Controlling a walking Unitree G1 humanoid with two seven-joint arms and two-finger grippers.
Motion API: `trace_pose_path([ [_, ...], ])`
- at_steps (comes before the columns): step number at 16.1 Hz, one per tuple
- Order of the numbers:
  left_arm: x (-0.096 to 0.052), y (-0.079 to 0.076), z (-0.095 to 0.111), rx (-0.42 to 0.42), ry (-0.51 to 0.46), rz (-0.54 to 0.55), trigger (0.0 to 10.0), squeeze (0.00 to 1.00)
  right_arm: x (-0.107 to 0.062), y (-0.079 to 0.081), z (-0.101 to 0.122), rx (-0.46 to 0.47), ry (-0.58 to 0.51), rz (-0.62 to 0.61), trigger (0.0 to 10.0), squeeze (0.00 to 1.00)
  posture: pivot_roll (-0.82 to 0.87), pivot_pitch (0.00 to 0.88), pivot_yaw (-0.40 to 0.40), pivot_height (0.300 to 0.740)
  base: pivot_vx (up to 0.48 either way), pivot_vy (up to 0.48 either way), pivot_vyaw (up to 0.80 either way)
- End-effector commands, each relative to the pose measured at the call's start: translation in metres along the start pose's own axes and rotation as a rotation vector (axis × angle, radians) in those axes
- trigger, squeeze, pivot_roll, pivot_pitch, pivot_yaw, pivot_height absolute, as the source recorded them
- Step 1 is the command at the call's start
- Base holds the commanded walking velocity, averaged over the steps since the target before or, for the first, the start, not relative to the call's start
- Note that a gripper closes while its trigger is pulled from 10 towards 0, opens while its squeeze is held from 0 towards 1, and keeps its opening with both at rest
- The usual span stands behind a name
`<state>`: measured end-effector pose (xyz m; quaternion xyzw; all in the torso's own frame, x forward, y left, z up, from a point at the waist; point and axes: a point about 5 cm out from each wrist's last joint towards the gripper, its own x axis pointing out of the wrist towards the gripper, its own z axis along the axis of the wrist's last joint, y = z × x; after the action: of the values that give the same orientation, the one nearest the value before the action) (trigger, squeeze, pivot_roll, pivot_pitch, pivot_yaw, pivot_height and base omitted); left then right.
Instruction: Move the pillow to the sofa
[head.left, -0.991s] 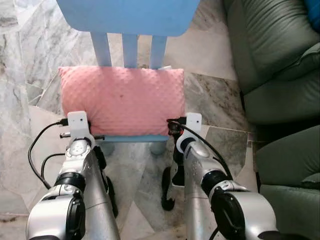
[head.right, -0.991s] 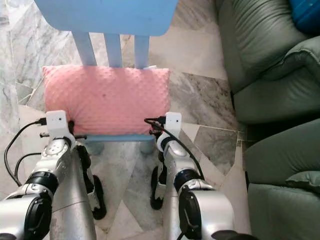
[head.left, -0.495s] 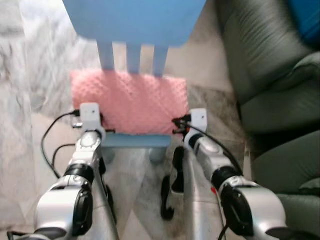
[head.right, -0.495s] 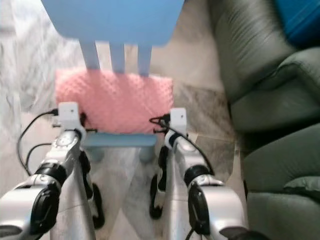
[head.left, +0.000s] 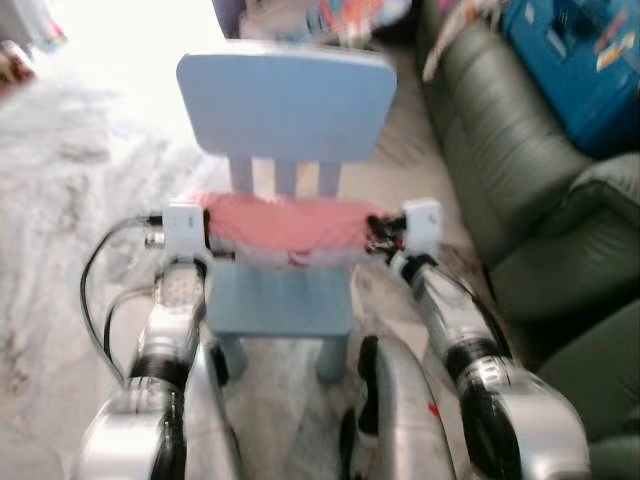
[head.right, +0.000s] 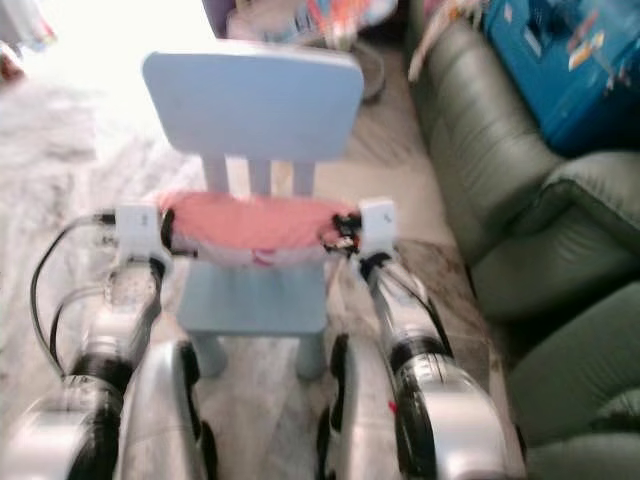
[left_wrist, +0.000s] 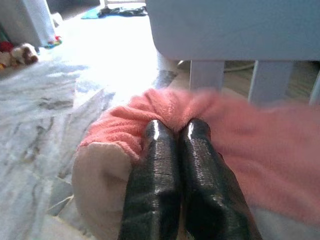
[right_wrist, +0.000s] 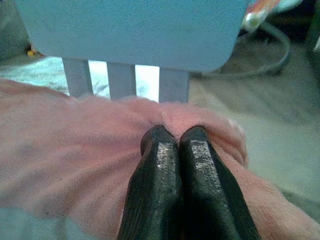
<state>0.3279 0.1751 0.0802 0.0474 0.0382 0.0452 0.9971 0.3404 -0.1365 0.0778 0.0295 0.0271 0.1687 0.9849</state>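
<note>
A pink dimpled pillow (head.left: 285, 225) hangs stretched between my two grippers, raised a little above the seat of a light blue child's chair (head.left: 285, 105). My left gripper (left_wrist: 174, 131) is shut on the pillow's left end, its black fingers pinching the fabric (left_wrist: 260, 150). At the pillow's right end my right gripper (right_wrist: 175, 137) is shut on the pink cloth (right_wrist: 65, 150). The wrist cameras of both arms (head.left: 187, 228) (head.left: 420, 222) flank the pillow. A dark green leather sofa (head.left: 520, 190) runs along the right side.
The blue chair's back (head.right: 255, 100) stands right behind the pillow, and its seat (head.left: 280, 300) lies below. A blue case (head.left: 575, 65) lies on the sofa at the far right. The floor is pale marble (head.left: 80, 200), with clutter at the back.
Both arms have lifted the pillow off the chair seat. The camera has tilted up, so the whole chair back and more of the sofa now show.
</note>
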Motion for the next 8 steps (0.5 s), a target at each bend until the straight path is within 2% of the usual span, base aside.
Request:
trace_pose_path([
  [1, 0.0, -0.003, 0.009, -0.001, -0.035, -0.004, 2.2, 0.0, -0.002, -0.002, 0.007, -0.025, -0.054, 0.004, 0.0, 0.0, 0.06, 0.0, -0.062, 0.525, 0.0, 0.0, 0.0],
  [2, -0.01, -0.005, 0.009, -0.006, -0.052, 0.0, 4.7, 0.0, -0.013, -0.003, 0.003, -0.017, -0.082, -0.029, 0.0, 0.0, 0.07, 0.0, -0.059, 0.525, 0.0, 0.0, 0.0],
  [3, -0.023, -0.006, 0.01, -0.006, -0.071, 0.009, 9.2, 0.0, -0.028, -0.005, -0.002, -0.026, -0.116, -0.072, 0.0, 0.0, 0.08, 0.0, -0.058, 0.525, 0.0, 0.0, 0.0],
  [4, -0.031, -0.008, 0.011, -0.008, -0.077, 0.014, 10.0, 0.0, -0.038, -0.006, -0.003, -0.024, -0.138, -0.11, 0.0, 0.0, 0.08, 0.0, -0.057, 0.525, 0.0, 0.0, 0.0],
  [5, -0.042, -0.011, 0.011, 0.011, -0.098, -0.001, 10.0, 0.0, -0.05, -0.007, -0.003, -0.018, -0.148, -0.15, 0.0, 0.0, 0.08, 0.0, -0.057, 0.525, 0.0, 0.0, 0.0],
  [8, -0.068, -0.028, -0.005, 0.028, -0.045, -0.109, 10.0, 0.0, -0.076, -0.006, -0.01, -0.052, -0.12, -0.202, 0.0, 0.0, 0.07, 0.0, -0.052, 0.525, 0.0, 0.0, 0.0],
])
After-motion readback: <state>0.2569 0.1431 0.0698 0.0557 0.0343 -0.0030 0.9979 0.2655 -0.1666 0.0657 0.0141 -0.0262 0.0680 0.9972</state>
